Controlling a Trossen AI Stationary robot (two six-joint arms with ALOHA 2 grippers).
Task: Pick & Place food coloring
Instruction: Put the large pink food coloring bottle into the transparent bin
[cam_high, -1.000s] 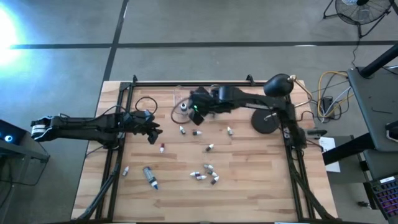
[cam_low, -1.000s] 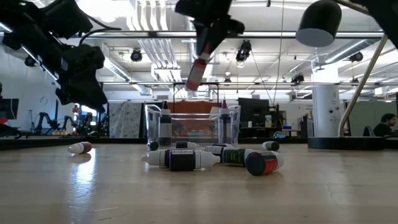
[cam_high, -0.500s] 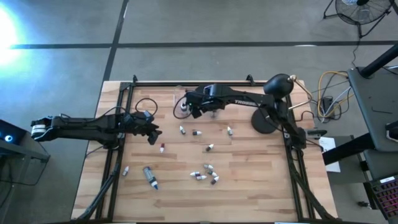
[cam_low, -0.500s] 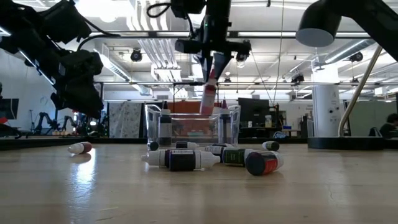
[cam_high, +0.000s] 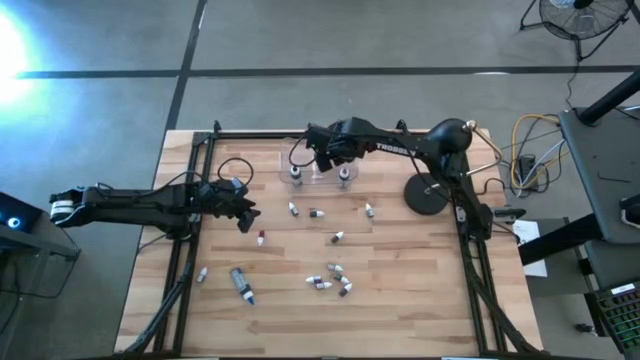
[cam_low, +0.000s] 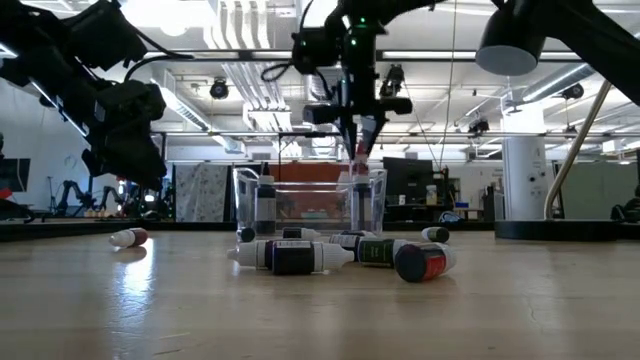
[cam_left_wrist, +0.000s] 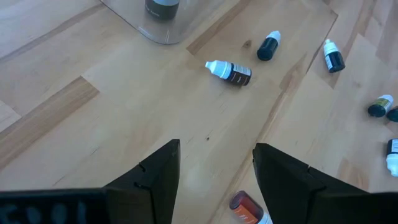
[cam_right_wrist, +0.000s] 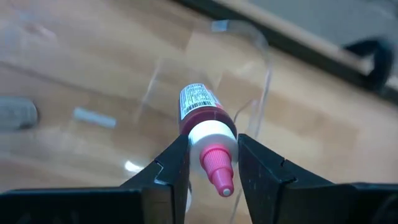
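Note:
My right gripper (cam_high: 342, 165) (cam_low: 358, 145) stands over the right end of the clear box (cam_high: 318, 170) (cam_low: 310, 205), shut on a dark-red food coloring bottle (cam_right_wrist: 200, 112) with a white collar and a pink cap. A dark-capped bottle (cam_high: 296, 173) (cam_low: 265, 205) stands upright in the box's left end. My left gripper (cam_high: 245, 213) (cam_left_wrist: 214, 152) hovers open above the table, left of the loose bottles, with a white-capped red bottle (cam_left_wrist: 245, 208) (cam_high: 261, 237) lying just below it. Several more bottles (cam_high: 330, 278) and a grey tube (cam_high: 241, 283) lie on their sides. My right gripper pinches the bottle's white collar (cam_right_wrist: 211, 132), just under the pink cap, between its two fingers. The fingers come from above, pointing down. The bottle is nearly upright, still held in the air above the box's right end.
A black lamp base (cam_high: 428, 192) sits right of the box, and a cable loop (cam_high: 235, 165) lies to its left. Dark frame rails (cam_high: 190, 250) run along the table's sides. Loose bottles (cam_high: 316, 213) (cam_high: 368, 210) (cam_low: 300, 257) lie between the box and the near edge.
My right gripper has carried the red bottle toward the table's right along the box and down. The bottle has gone from tilted, high above the box, to nearly upright, lower but still above its right end. My left arm has barely moved.

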